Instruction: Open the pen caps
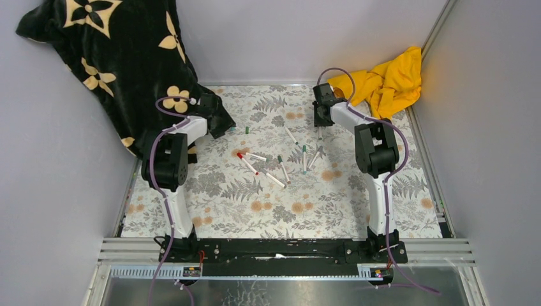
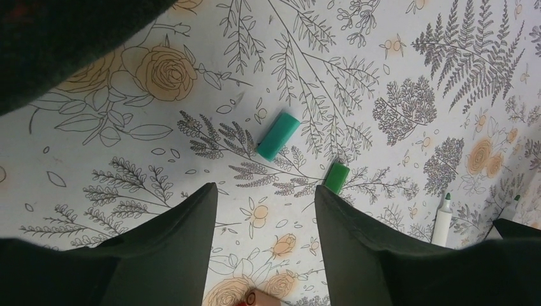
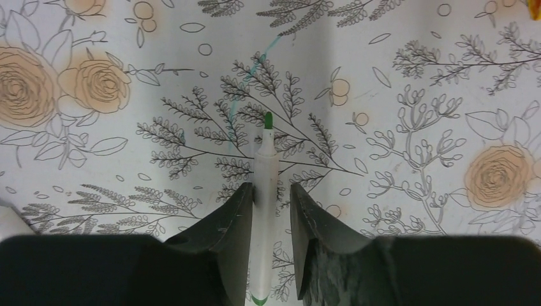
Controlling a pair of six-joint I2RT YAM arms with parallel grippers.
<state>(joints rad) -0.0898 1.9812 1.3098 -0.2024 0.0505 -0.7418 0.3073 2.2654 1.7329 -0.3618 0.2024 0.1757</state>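
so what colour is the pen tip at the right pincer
Green tip, clearest in right wrist view.

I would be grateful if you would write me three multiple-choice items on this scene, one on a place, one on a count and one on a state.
1. Where on the table does the yellow cloth lie in the top view?
A. among the pens
B. near left corner
C. far right corner

2. How many loose caps lie ahead of the left claw?
A. none
B. two
C. five

3. The pen lying inside the right claw is:
A. uncapped
B. capped in red
C. snapped in two

Answers: 1 C, it is bunched where the far and right walls meet; 2 B, a teal cap and a green cap lie there; 3 A, its green tip is bare.
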